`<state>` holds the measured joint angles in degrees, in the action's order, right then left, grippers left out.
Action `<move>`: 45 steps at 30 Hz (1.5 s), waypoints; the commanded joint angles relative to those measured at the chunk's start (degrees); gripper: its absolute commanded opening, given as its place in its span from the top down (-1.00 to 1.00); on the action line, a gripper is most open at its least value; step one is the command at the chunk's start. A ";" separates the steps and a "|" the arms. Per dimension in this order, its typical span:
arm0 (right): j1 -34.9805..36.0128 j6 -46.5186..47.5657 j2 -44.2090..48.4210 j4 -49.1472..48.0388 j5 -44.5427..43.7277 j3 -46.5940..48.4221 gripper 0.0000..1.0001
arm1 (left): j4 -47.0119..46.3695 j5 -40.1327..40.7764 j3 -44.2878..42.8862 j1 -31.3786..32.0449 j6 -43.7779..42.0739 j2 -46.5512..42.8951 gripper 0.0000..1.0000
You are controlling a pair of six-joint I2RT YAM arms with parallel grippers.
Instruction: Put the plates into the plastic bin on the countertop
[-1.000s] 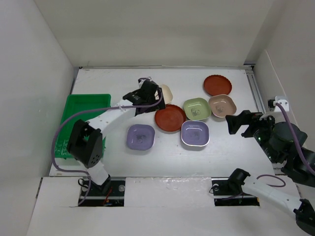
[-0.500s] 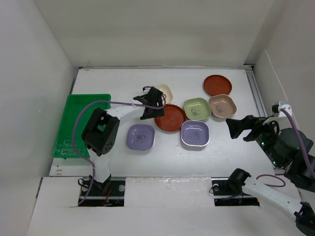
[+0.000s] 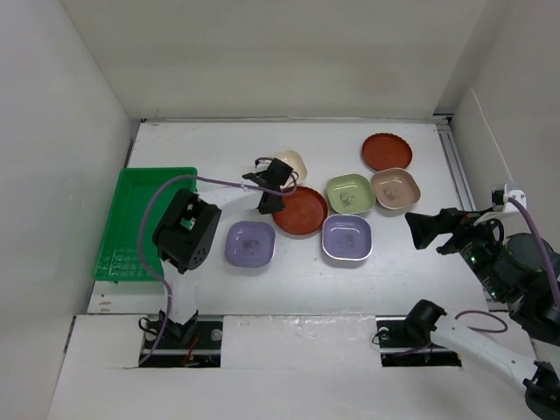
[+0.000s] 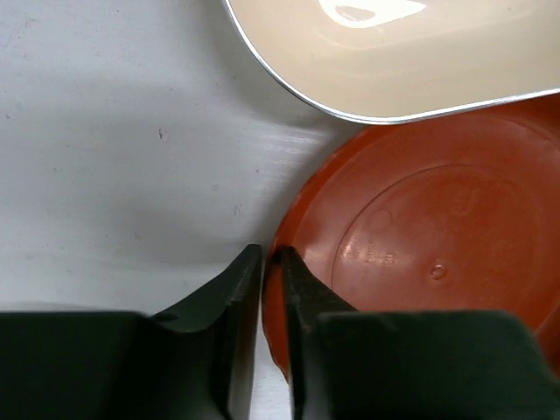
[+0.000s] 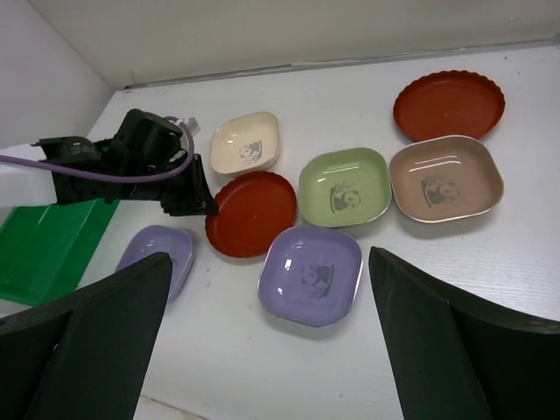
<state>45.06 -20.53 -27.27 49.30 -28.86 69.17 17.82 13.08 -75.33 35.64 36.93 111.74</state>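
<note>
Left gripper [image 4: 269,255], arm outstretched, pinches the red-brown plate [image 4: 420,262] by its rim; right gripper [image 3: 418,229] gapes wide.

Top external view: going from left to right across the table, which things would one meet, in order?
green bin → lavender plate → red plate → second lavender plate → tan plate

Left claw [image 4: 269,262] is black, and the red-brown plate [image 4: 411,262] right at its tips is plain, no print. The cream plate [image 5: 248,144] just past the claw has a little dark panda print. Same print on the near lavender plate [image 3: 250,243] beside the claw, and further off on the far lavender plate [image 5: 311,276], light green plate [image 5: 345,187] and tan-pink plate [image 5: 446,178]. The second red-brown plate [image 5: 449,104] is plain too. Bin [image 5: 52,236] is bright green, table [image 5: 350,87] white.
</note>
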 commanded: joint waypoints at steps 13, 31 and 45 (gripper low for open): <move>-0.23 -0.30 -0.59 -2.89 0.91 0.44 -1.00 | 10.47 1.42 -7.62 1.89 0.78 -5.74 1.00; -0.23 0.84 -2.26 -3.95 2.58 2.03 -1.00 | 25.59 12.49 -24.51 -3.19 1.47 -13.46 1.00; 0.29 2.60 -3.93 -8.43 8.11 -0.26 -1.00 | 13.56 5.90 8.59 -42.82 8.51 -38.09 1.00</move>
<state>45.08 -19.16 -30.52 45.28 -23.20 69.23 35.11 20.73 -72.14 -3.49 43.57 75.61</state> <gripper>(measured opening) 0.999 0.007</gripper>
